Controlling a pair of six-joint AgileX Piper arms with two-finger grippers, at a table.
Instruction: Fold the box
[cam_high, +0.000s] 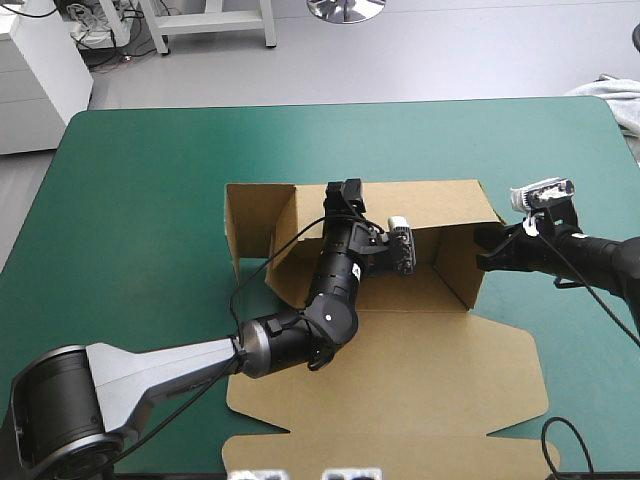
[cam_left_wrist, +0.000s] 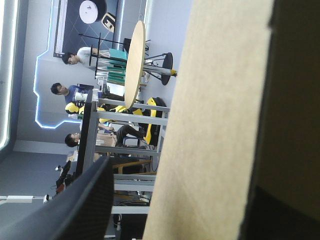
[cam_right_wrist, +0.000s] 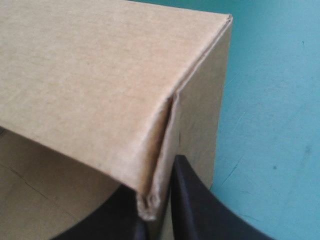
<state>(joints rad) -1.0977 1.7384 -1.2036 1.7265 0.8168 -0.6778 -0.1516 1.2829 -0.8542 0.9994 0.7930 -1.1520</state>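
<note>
The brown box (cam_high: 420, 385) stands in the middle of the table with its far and side walls raised and its lid flat toward the front edge. My left gripper (cam_high: 345, 193) reaches over the tray to the top of the far wall. In the left wrist view that wall (cam_left_wrist: 210, 125) runs between its fingers, which stand apart, so my left gripper (cam_left_wrist: 182, 177) is open. My right gripper (cam_high: 487, 247) is at the right side wall's top corner. The right wrist view shows this gripper (cam_right_wrist: 150, 197) shut on that corner of the box (cam_right_wrist: 100, 75).
The teal-green cover (cam_high: 130, 200) lies bare on the left and right of the box, and it shows beside the wall (cam_right_wrist: 270, 100) in the right wrist view. A pale cloth (cam_high: 615, 100) lies at the table's far right corner.
</note>
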